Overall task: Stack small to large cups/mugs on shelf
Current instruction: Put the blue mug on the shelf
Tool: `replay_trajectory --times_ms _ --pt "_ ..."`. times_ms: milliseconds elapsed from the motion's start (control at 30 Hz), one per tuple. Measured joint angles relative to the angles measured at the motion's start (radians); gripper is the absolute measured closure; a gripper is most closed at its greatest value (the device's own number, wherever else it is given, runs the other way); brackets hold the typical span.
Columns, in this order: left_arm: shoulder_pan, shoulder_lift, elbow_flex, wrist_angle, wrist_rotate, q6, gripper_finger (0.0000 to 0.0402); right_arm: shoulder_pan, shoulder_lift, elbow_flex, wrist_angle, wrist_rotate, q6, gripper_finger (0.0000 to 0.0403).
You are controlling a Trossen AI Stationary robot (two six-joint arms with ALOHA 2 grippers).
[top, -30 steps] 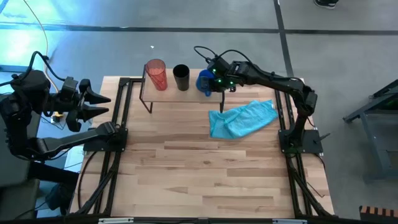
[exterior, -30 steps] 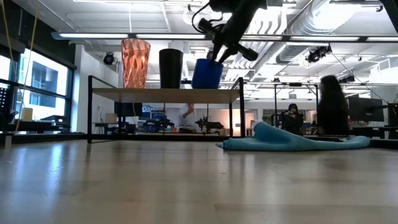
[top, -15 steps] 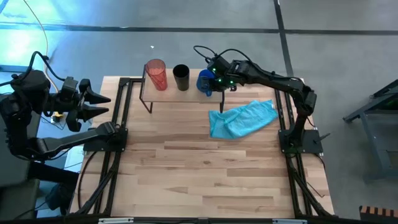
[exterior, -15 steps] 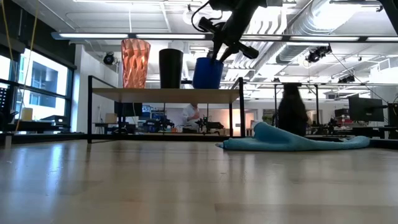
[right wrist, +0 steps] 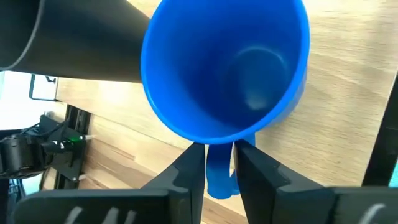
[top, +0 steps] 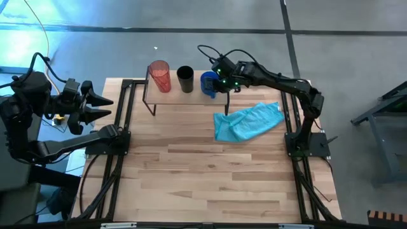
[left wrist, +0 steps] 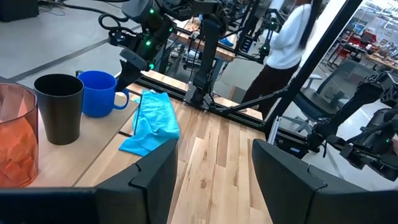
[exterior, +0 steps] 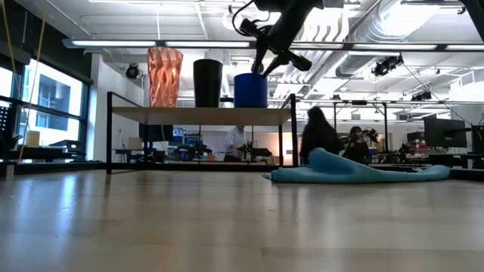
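Three vessels stand in a row on the wooden shelf [exterior: 197, 114]: the orange-red tumbler [top: 159, 76], the black cup [top: 185, 79] and the blue mug [top: 208, 83]. The mug [exterior: 250, 90] stands upright on its base at the shelf's right end, with its handle toward the right arm. My right gripper [right wrist: 219, 163] reaches in from the table's right and has opened slightly at the mug. My left gripper [top: 105, 107] hangs open beyond the table's left edge, far from the shelf. My right gripper has the blue mug's handle [right wrist: 219, 177] loosely between its two fingers [right wrist: 191, 165], just outside the rim. The fingers slant down from above and from the table's right. The mug stands upright with its base on the shelf.
A light-blue cloth [top: 248, 121] lies crumpled on the tabletop to the right of the shelf, under the right arm. The near half of the butcher-block table [top: 210, 178] is bare wood. People move about in the room behind the table [exterior: 319, 136].
The blue mug was tilted in my right gripper just above the shelf's right end. It has come down and now stands upright on the shelf. The gripper stays at the handle. A person has walked across the room behind.
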State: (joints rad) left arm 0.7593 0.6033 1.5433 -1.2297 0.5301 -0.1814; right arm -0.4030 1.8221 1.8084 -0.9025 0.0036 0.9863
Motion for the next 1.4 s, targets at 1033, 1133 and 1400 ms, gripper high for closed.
replay_trajectory --times_ms 1033,1133,1400 --pt "0.000 0.000 0.000 -0.026 0.000 -0.006 0.0208 0.011 0.055 0.007 0.031 -0.038 -0.026 0.0329" --pt "0.000 0.000 0.000 -0.027 0.000 -0.006 0.0208 0.010 0.055 0.028 0.022 -0.025 -0.026 0.0330" --pt "0.000 0.000 0.000 -0.023 0.000 -0.001 0.0208 0.010 0.055 0.081 -0.007 0.008 -0.049 0.0367"
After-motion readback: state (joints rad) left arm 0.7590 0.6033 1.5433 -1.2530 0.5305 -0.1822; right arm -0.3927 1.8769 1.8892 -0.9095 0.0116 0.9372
